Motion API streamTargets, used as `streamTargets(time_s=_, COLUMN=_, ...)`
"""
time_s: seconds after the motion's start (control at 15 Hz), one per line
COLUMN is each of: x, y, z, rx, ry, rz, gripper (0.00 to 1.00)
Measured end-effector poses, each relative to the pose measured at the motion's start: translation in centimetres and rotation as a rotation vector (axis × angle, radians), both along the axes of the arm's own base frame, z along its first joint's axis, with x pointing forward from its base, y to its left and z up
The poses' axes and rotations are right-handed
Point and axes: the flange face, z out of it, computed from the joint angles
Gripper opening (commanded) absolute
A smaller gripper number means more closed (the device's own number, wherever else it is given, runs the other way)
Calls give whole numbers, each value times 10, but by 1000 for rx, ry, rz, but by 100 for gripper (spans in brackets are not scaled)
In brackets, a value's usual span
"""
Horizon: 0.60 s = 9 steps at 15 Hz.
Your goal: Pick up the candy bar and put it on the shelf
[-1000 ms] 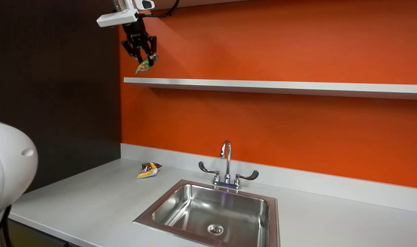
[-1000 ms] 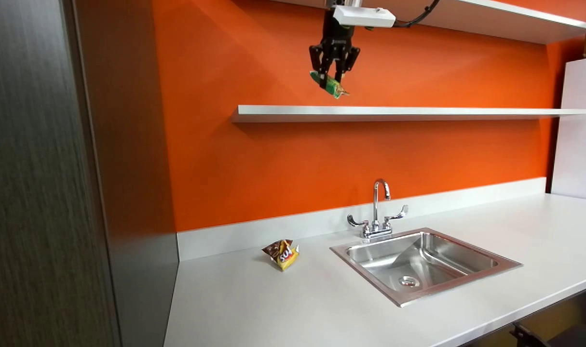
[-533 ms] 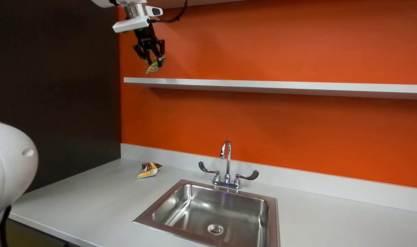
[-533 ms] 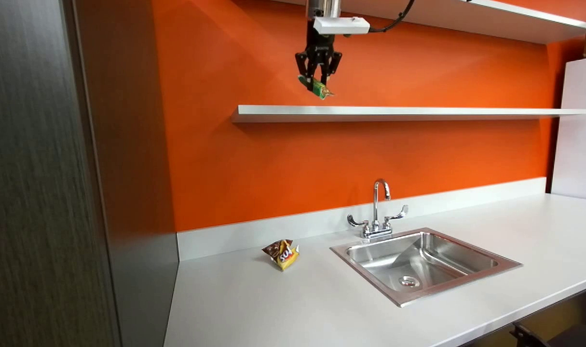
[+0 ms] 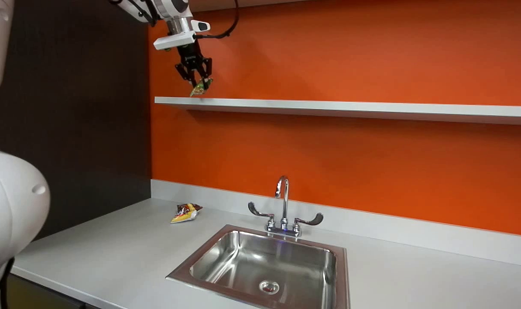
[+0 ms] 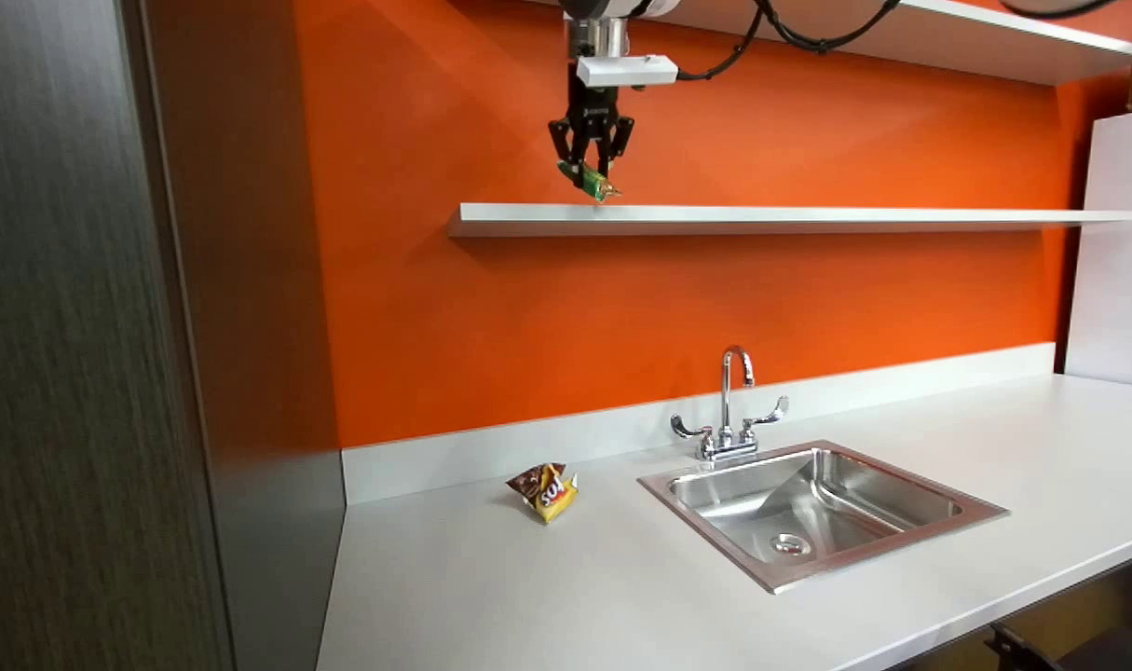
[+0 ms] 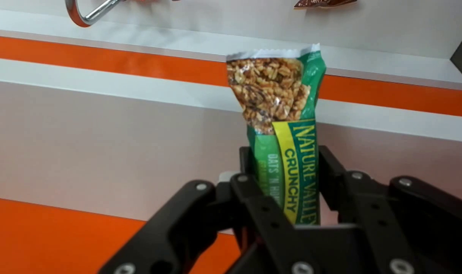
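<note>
The candy bar is a green wrapped granola bar (image 7: 280, 95), large in the wrist view with its far end pointing up the picture. My gripper (image 7: 284, 161) is shut on it, one finger on each long side. Both exterior views show the bar (image 5: 199, 89) (image 6: 596, 184) tilted in my gripper (image 5: 200, 83) (image 6: 592, 174), just above the line of the shelf's front edge. The shelf (image 5: 329, 106) (image 6: 789, 214) is a long white board on the orange wall; its top surface (image 7: 120, 140) lies behind the bar in the wrist view. I cannot tell the exact gap between them.
A brown and yellow snack bag (image 5: 186, 213) (image 6: 545, 492) lies on the counter (image 6: 454, 596) below. A steel sink (image 5: 341, 279) and a faucet (image 5: 284, 193) are to its right. A dark cabinet side (image 5: 84, 111) stands left of the shelf. An upper shelf (image 6: 1022, 37) hangs above.
My gripper has moved sideways with the bar, closer to the shelf: rightward in an exterior view, leftward in an exterior view. The bar has stayed in the grip. The snack bag has not moved.
</note>
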Motion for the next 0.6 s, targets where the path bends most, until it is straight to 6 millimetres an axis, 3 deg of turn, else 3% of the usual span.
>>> streamTargets(time_s=0.6, x=36, y=2, z=-12, rx=7, ry=33, rz=-25, gripper=18)
